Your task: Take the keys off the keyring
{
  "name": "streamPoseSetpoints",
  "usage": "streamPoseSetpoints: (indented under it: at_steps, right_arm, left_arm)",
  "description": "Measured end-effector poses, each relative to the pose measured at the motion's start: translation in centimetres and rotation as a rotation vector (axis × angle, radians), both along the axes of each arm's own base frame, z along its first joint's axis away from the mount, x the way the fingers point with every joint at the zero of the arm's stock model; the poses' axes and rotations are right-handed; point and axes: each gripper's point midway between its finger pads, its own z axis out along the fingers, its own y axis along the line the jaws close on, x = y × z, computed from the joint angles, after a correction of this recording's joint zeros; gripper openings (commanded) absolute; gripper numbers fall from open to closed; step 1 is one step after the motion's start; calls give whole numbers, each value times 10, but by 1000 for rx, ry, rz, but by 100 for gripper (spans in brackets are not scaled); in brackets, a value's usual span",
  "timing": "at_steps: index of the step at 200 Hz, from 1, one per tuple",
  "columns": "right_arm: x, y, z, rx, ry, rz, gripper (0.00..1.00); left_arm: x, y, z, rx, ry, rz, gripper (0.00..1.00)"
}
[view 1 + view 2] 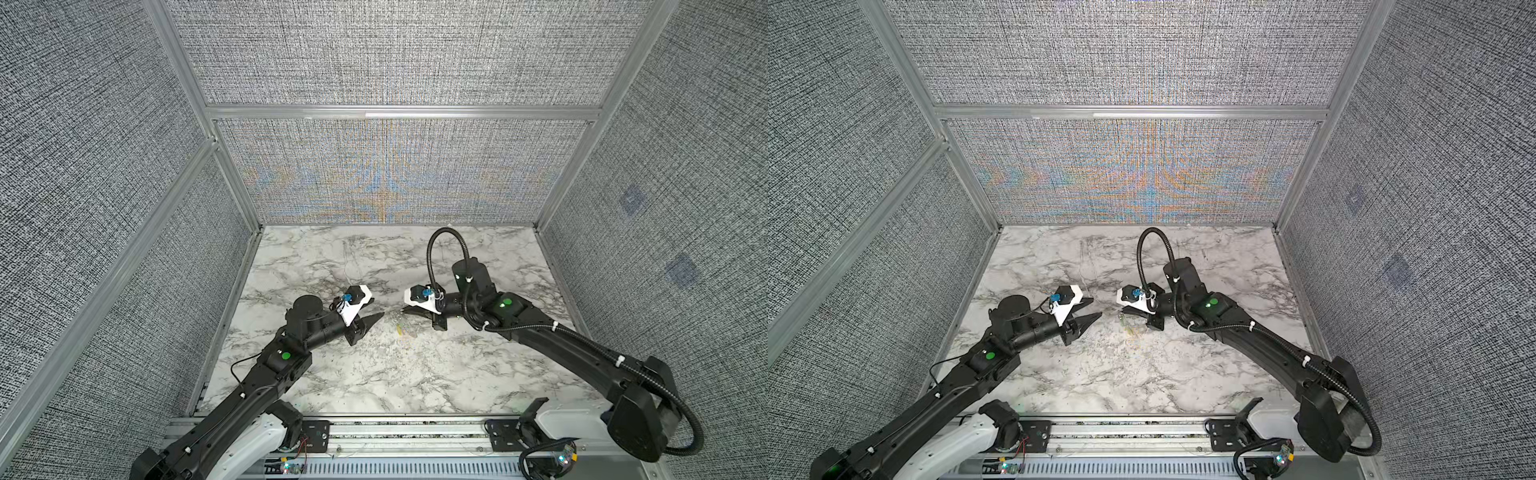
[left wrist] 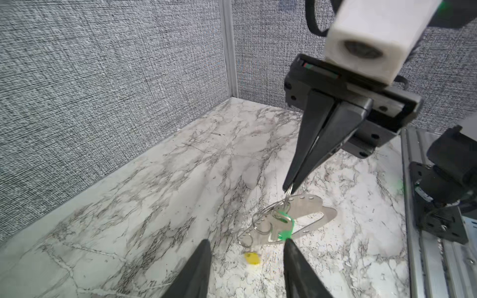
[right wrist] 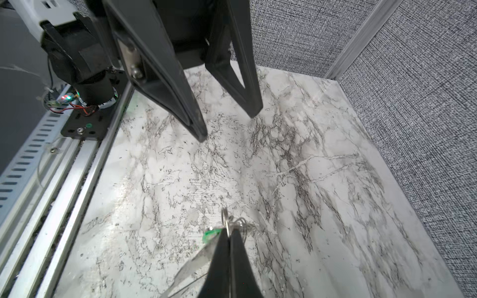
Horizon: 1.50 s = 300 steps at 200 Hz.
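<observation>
I see my right end effector (image 2: 289,189) at the upper right of the left wrist view. Its two black fingers are pressed together on one of the thin wire rings (image 2: 262,227) of the keyring (image 2: 302,203). The keyring's flat grey oval plate hangs tilted below that pinch, right of centre in the frame. I cannot tell whether its low end rests on the counter (image 2: 154,206). The green-tagged key (image 2: 282,220) lies against the plate among the loose rings. The yellow tag (image 2: 252,258) sits on the counter just below the plate, near the bottom middle. I cannot make out its key.

My left end effector (image 2: 245,241) enters from the bottom edge with its jaws at a middling gap and nothing between them. One fingertip (image 2: 287,243) is right at the corner of the green tag; whether it touches, I cannot say.

In both top views the two end effectors face each other at mid-counter, tips near but apart. The keyring shows there only as a faint glint with a yellow speck (image 1: 400,330) just below the right one's tips.

In the right wrist view the closed fingers rise from the bottom centre, with a ring poking past their tips and the green tag just left of them. The left end effector's parted fingers hang at the top.
</observation>
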Motion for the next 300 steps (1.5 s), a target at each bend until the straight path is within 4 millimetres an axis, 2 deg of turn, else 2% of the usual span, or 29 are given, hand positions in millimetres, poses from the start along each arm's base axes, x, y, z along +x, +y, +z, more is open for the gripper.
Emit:
streamPoseSetpoints:
  at_steps: [61, 150, 192, 228, 265, 300]
  right_arm:
    - [-14, 0, 0, 32, 99, 48, 0]
    - [-23, -2, -3, 34, 154, 58, 0]
    - [-27, -5, -6, 33, 153, 60, 0]
    - [-30, -8, -9, 35, 120, 66, 0]
    - [-36, -14, -25, 24, 69, 82, 0]
    - [-33, -14, -27, 29, 10, 90, 0]
  left_arm:
    - [-17, -12, -4, 10, -7, -93, 32]
    - [-34, -33, -18, 50, -1, -192, 27]
    - [-35, -40, -23, 67, 2, -198, 23]
    - [-35, -44, -19, 55, -25, -195, 23]
    - [-40, -44, -27, 65, -22, -196, 23]
    - [-44, -45, -29, 79, -46, -190, 23]
